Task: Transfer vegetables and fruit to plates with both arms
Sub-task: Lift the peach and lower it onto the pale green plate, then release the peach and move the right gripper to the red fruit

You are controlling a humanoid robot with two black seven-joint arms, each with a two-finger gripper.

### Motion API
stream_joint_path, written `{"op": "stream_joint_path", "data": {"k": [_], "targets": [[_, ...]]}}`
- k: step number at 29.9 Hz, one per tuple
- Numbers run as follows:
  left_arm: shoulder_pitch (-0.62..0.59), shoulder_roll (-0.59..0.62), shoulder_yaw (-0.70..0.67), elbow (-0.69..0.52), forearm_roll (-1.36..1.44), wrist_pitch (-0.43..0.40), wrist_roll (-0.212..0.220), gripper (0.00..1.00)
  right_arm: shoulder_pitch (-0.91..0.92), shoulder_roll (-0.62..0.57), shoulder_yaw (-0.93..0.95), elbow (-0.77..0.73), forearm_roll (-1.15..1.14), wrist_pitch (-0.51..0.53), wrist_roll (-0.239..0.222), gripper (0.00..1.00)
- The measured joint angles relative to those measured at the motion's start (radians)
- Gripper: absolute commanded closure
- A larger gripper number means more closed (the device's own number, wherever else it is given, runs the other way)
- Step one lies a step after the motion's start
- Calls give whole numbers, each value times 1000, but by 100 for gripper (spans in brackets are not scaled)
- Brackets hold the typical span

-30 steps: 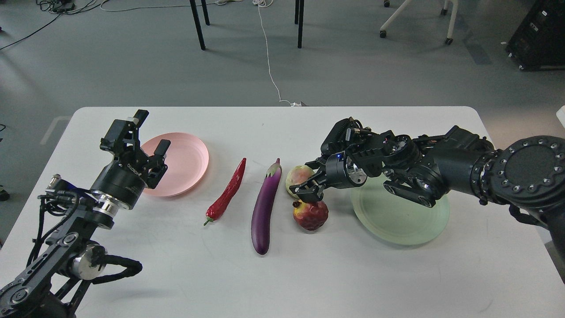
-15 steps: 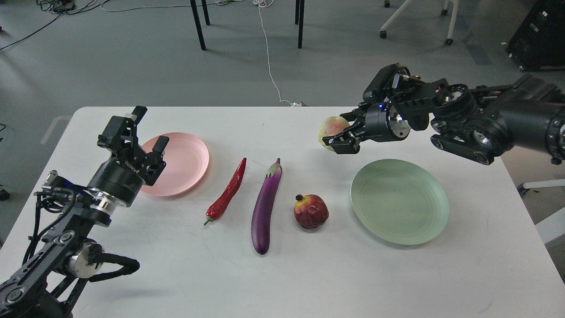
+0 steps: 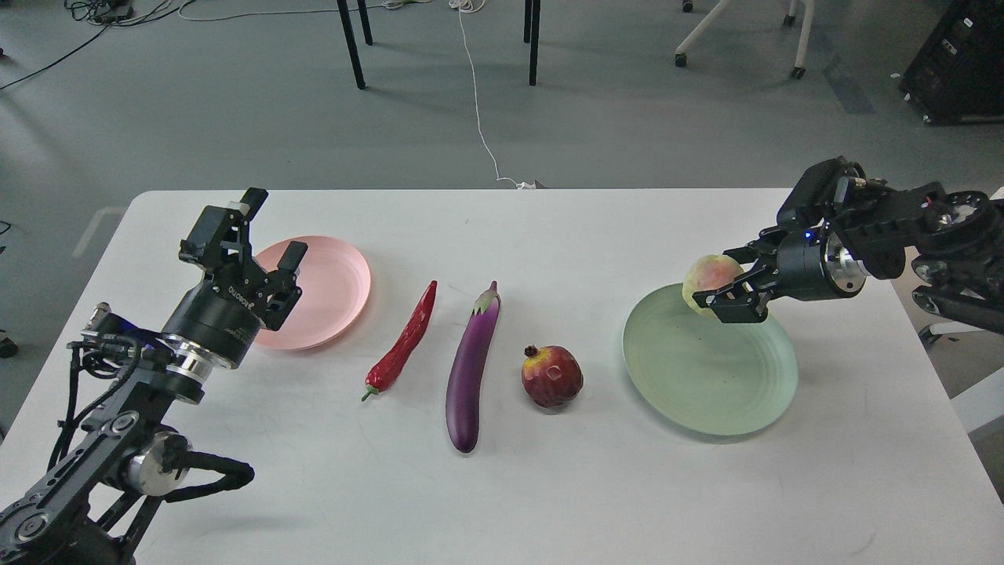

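Observation:
My right gripper [image 3: 725, 294] is shut on the pale yellow-green fruit [image 3: 708, 279] and holds it above the far rim of the pale green plate [image 3: 706, 384]. My left gripper [image 3: 263, 235] is open and empty over the left edge of the pale pink plate [image 3: 329, 290]. The red chili pepper [image 3: 404, 341], the purple eggplant [image 3: 471, 365] and the dark-red pomegranate [image 3: 552, 377] lie on the white table [image 3: 549, 494] in a row between the two plates.
The table's far edge runs behind both plates. Beyond it on the floor are black table legs [image 3: 351, 43], a white cable [image 3: 478, 102] and a chair base [image 3: 737, 39]. My left arm's elbow [image 3: 149, 463] sits over the table's front left.
My right gripper took the pale yellow-green fruit from beside the pomegranate, lifted it, and carried it right to above the green plate. The left gripper shifted only slightly.

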Motion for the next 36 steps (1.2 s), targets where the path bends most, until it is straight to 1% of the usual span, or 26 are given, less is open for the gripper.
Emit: {"op": "stream_joint_path", "data": {"k": [3,6,8,10,16,24,27,29,36], "targets": [[3,0,0,-7,0,0,0,2,-26,-1,1,-13,0,0,0,34],[4,2,-2,-14,0,0,0,2,-42,3,2,-22,1,0,0,15],[5,2,-3,-15,0,0,-1,2,-48,5,2,-25,1,0,0,8],[5,3,-3,-15,0,0,-1,2,-49,5,2,-26,1,0,0,6],[5,2,-3,-16,0,-1,-1,2,-9,-1,4,-1,1,0,0,5],[5,2,-3,-16,0,-1,-1,2,159,14,4,196,22,8,0,5],[5,2,-3,-16,0,-1,-1,2,178,55,4,254,61,9,0,5],[5,2,-3,-18,0,-1,-1,2,177,90,3,267,95,9,0,5],[25,7,-7,-36,1,0,-1,2,145,225,-18,242,174,3,0,5]]}}
